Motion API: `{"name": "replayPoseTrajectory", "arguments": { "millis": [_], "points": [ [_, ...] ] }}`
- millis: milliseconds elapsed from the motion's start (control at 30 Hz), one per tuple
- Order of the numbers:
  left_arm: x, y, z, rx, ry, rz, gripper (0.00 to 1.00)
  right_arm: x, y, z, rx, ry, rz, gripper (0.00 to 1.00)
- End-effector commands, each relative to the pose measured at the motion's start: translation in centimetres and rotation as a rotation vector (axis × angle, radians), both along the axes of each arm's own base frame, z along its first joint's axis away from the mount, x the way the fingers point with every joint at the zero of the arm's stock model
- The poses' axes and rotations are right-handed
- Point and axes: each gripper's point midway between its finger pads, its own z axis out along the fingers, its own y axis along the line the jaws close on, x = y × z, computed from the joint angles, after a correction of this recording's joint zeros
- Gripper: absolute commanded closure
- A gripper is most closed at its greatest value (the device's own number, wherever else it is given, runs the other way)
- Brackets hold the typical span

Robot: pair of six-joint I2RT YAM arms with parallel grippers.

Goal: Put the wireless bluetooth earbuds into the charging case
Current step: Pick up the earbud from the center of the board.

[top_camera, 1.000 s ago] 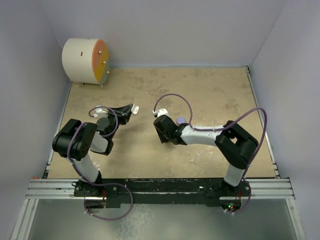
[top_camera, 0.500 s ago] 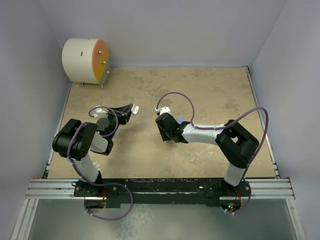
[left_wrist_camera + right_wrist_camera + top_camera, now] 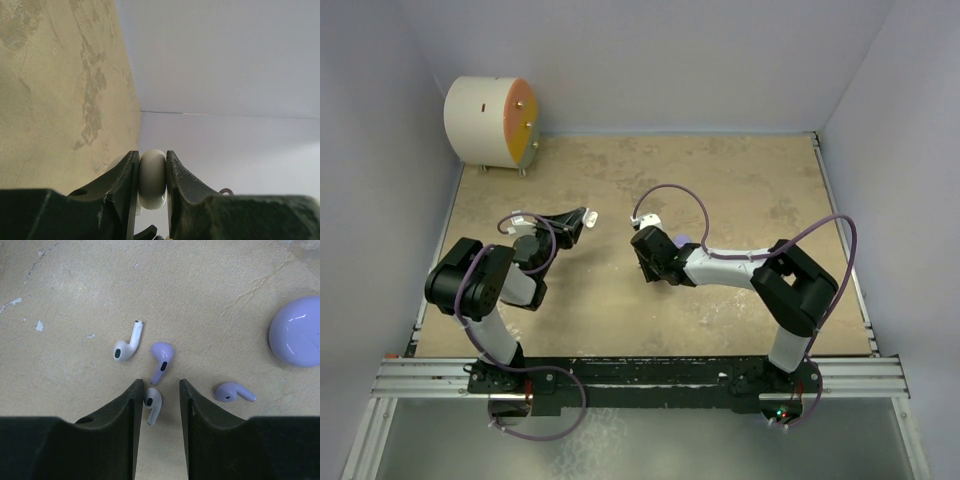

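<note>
Earbuds [image 3: 125,345], four of them, are lying loose near the middle of the bench [image 3: 740,190]. I am viewing a mottled tan slab inside pale lilac-grey walls [image 3: 650,60], with a white drum [image 3: 485,122] sitting in its far left corner. Since a second ago the right arm has shifted slightly, while the left arm is staying put. The right tool [image 3: 161,386] is hovering with its fingers apart. One white bud [image 3: 151,404] is lying between them, its long axis along the fingers and its stem toward the wrist. A lilac bud [image 3: 161,360] just ahead is pointing its stem back at the gap. The lilac case is resting beside that wrist, toward the far edge. The left tool [image 3: 151,156] is clamping the white case on edge.
</note>
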Motion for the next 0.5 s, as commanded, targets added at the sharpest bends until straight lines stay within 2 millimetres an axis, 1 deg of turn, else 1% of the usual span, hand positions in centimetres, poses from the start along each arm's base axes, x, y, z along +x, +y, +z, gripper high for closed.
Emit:
{"name": "replayPoseTrajectory", "arguments": {
  "millis": [0, 167, 267, 467],
  "points": [
    [0.04, 0.23, 2.51, -0.036, -0.091, 0.0, 1.0, -0.61, -1.02, 0.02, -0.021, 0.021, -0.017, 0.63],
    [-0.09, 0.26, 2.45, -0.036, -0.089, 0.001, 1.0, -0.91, -0.93, -0.13, -0.016, 0.031, -0.009, 0.64],
    [-0.13, 0.28, 2.52, -0.036, -0.09, 0.002, 1.0, -1.1, -0.81, -0.19, -0.012, 0.036, -0.004, 0.66],
    [-0.14, 0.27, 2.53, -0.035, -0.091, 0.001, 1.0, -1.55, -0.61, -0.37, -0.008, 0.048, 0.002, 0.66]
  ]
}}
